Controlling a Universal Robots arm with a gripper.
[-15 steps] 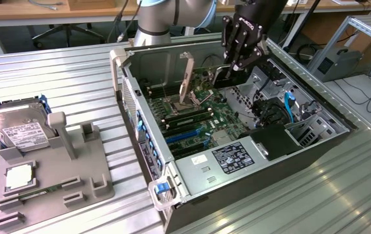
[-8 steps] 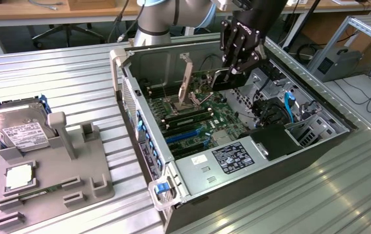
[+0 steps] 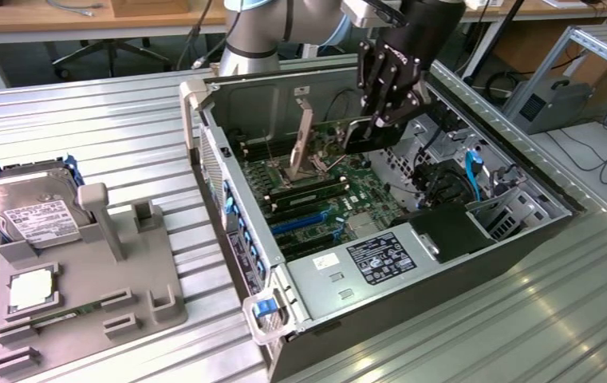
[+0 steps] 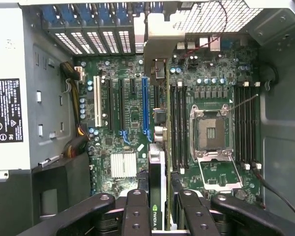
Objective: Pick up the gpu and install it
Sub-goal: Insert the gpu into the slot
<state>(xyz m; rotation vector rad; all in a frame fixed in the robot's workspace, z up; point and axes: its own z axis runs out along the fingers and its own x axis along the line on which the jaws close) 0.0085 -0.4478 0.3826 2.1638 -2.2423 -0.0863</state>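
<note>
My gripper [image 3: 384, 120] hangs over the open computer case [image 3: 516, 239], shut on the gpu [image 3: 330, 132]. The card is held on edge, its pale metal bracket [image 3: 303, 132] pointing down toward the motherboard [image 3: 325, 199]. In the wrist view the gpu [image 4: 157, 162] appears edge-on between the black fingers [image 4: 137, 211], with its bracket [image 4: 157, 49] reaching toward the case's rear slot openings. It hovers above the board, just beside the long blue slot [image 4: 145, 105] and apart from it. The gripper [image 4: 160, 219] clamps the card's upper edge.
A grey fixture [image 3: 90, 279] on the ribbed table at the exterior view's left holds a silver hard drive [image 3: 32, 211], a slim RAM stick [image 3: 64, 313] and a square chip [image 3: 32, 289]. Inside the case are an open CPU socket [image 4: 211, 130], cables [image 4: 73, 98] and a black shroud [image 3: 452, 231].
</note>
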